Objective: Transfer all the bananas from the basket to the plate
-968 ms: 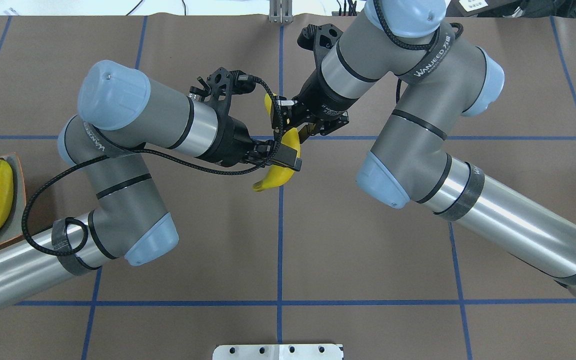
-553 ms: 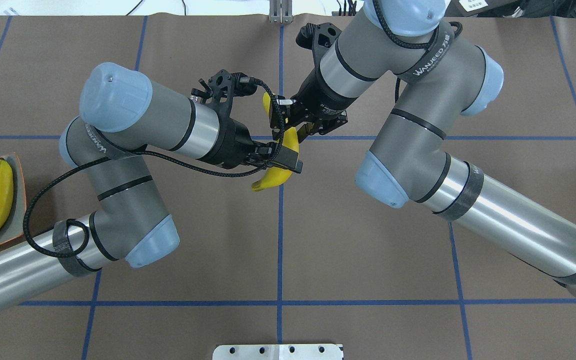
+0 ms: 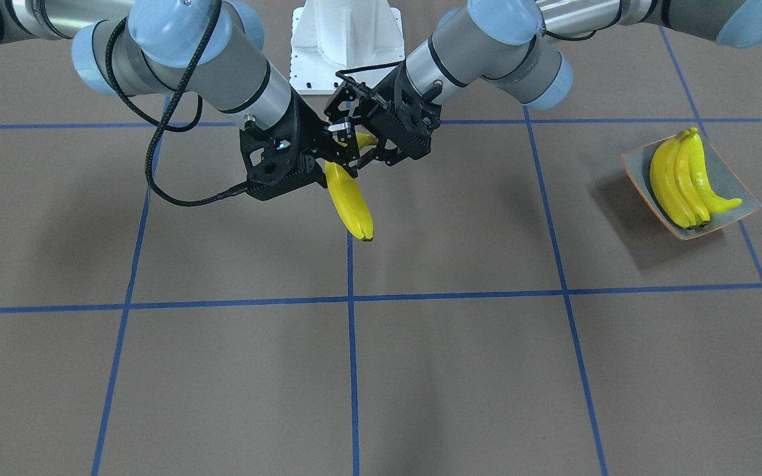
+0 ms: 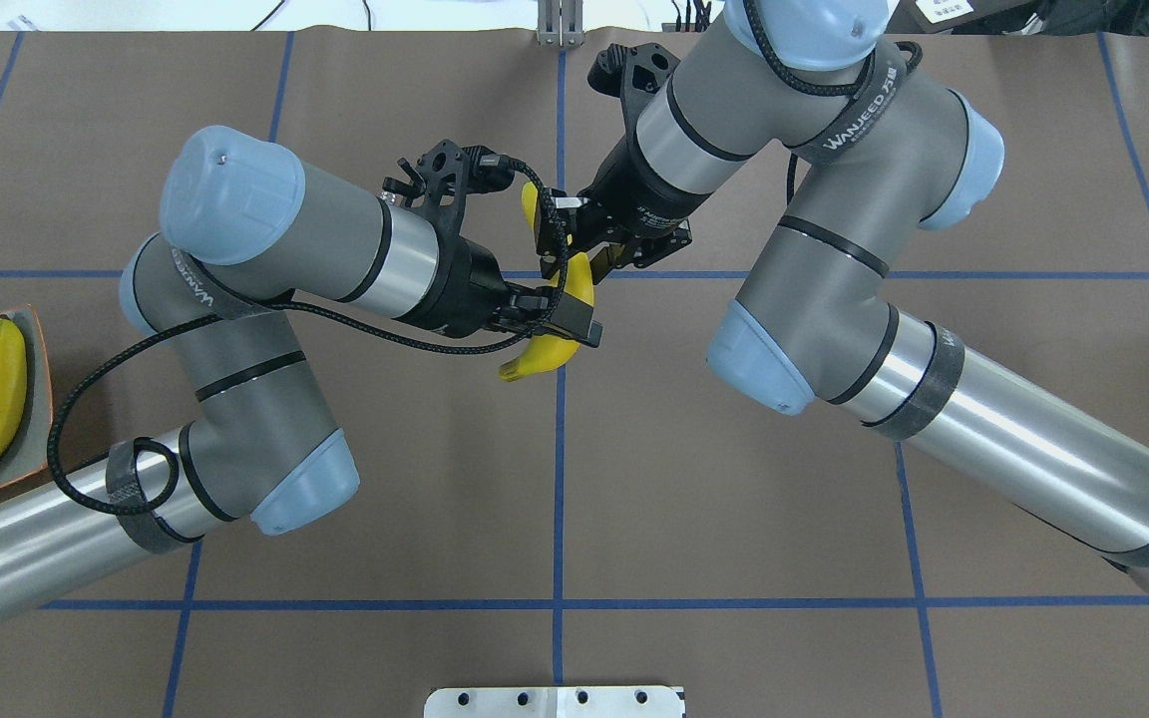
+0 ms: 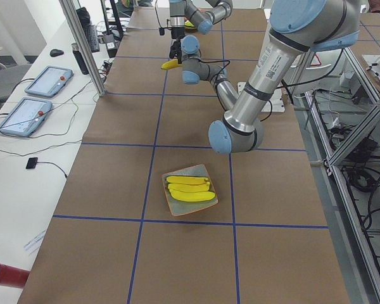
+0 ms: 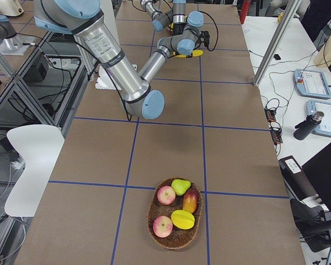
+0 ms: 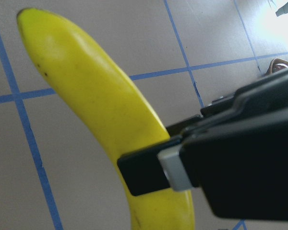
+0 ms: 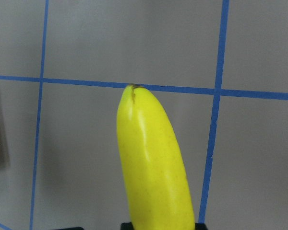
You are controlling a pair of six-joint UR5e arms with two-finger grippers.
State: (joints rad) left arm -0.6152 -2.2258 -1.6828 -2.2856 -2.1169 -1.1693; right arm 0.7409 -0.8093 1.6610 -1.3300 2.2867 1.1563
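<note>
A: While both arms met above the table (image 4: 385, 519), where was the held banana (image 4: 543, 355) on the overhead view's clock face?

B: It hung in the air a little toward twelve o'clock from the centre, clear of the brown surface. One end aimed at seven o'clock and the other at twelve.

A: Which arm had hold of it?

B: The right one did. The left gripper (image 4: 561, 322) reached in from ten o'clock and was closing around the seven o'clock half. Its wrist camera showed the fingers still open around the yellow skin. The right gripper (image 4: 582, 239) came in from one o'clock and grasped the twelve o'clock half. In its own wrist view the jaws stood flush against both flanks of the fruit.

A: And the plate (image 4: 24, 439)?

B: It sat at the nine o'clock edge, well apart from the grippers. It was a grey-green dish with a thin orange rim, and three other bananas (image 3: 678, 178) lay side by side in it.

A: Where was the basket (image 6: 176, 244)?

B: It was at the three o'clock edge, equally far off. The right-side camera showed it as woven wicker holding assorted fruit (image 6: 166, 195).
</note>
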